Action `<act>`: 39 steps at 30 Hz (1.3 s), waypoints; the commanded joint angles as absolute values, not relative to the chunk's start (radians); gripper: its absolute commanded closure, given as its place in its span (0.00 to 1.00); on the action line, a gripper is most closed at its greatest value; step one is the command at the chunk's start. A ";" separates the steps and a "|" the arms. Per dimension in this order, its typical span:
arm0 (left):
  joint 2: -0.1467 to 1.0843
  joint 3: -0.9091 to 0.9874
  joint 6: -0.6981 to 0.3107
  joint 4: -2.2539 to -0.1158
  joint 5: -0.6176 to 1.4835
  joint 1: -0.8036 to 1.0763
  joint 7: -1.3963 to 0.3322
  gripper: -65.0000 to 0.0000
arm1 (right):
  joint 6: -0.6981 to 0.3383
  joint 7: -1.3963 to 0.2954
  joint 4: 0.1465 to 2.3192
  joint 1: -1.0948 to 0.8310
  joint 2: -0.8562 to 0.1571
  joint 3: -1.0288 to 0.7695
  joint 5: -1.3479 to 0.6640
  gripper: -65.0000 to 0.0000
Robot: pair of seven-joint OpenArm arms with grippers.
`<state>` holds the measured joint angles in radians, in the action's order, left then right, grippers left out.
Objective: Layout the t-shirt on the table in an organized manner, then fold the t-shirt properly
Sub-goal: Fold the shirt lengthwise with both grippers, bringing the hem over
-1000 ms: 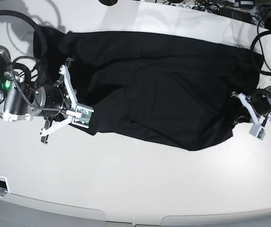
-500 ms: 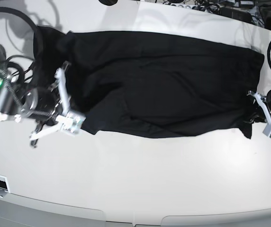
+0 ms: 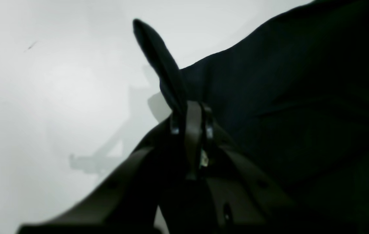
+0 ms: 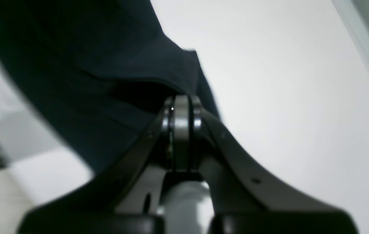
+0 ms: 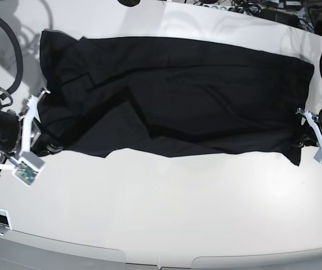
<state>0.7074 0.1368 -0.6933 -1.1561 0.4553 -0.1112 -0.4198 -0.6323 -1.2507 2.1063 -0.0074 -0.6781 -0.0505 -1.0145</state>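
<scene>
Since a second ago we've dragged the t-shirt (image 5: 172, 101) wider across the table (image 5: 166, 214), left gripper (image 3: 189, 113) and right gripper (image 4: 181, 104) each clamping an edge, so pull evenly.

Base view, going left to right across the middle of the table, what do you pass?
Right gripper → t-shirt → left gripper, both grippers shut on the shirt's edges, over the table.

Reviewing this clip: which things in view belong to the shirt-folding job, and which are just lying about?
Job:
t-shirt
table
left end effector, clamped on the shirt
right end effector, clamped on the shirt

Lying about:
cables at the table's far edge
</scene>
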 commanded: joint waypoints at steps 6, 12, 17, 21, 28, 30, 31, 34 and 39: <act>0.735 0.144 -0.698 -1.169 0.468 -0.128 -0.390 1.00 | -0.693 -1.372 2.121 -0.059 -0.695 -0.088 -1.135 1.00; 0.734 0.144 -0.698 -1.169 0.468 -0.128 -0.390 1.00 | -0.685 -1.346 2.121 -0.057 -0.695 -0.206 -1.211 1.00; 0.734 0.144 -0.698 -1.169 0.467 -0.128 -0.377 1.00 | -0.698 -1.392 2.121 -0.058 -0.693 -0.339 -1.351 1.00; 0.734 0.144 -0.698 -1.169 0.429 -0.129 -0.331 1.00 | -0.698 -1.396 2.121 -0.058 -0.693 -0.388 -1.473 1.00; 0.734 0.144 -0.662 -1.169 0.363 -0.149 -0.292 1.00 | -0.698 -1.396 2.121 -0.058 -0.693 -0.392 -1.484 1.00; 0.734 0.144 -0.640 -1.169 0.363 -0.150 -0.292 1.00 | -0.698 -1.396 2.121 -0.058 -0.693 -0.392 -1.484 1.00; 0.733 0.144 -0.631 -1.169 0.363 -0.150 -0.292 1.00 | -0.698 -1.396 2.121 -0.059 -0.693 -0.392 -1.484 1.00; 0.731 0.144 -0.615 -1.169 0.363 -0.147 -0.292 1.00 | -0.698 -1.396 2.121 -0.069 -0.693 -0.392 -1.484 1.00; 0.731 0.144 -0.609 -1.114 0.368 -0.145 -0.292 1.00 | -0.698 -1.396 2.121 -0.138 -0.693 -0.386 -1.484 1.00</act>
<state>0.7048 0.1368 -0.6140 -1.1038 0.3580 -0.1276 -0.3134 -0.6930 -1.4197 2.1075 -0.1501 -0.6731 -0.3790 -1.4666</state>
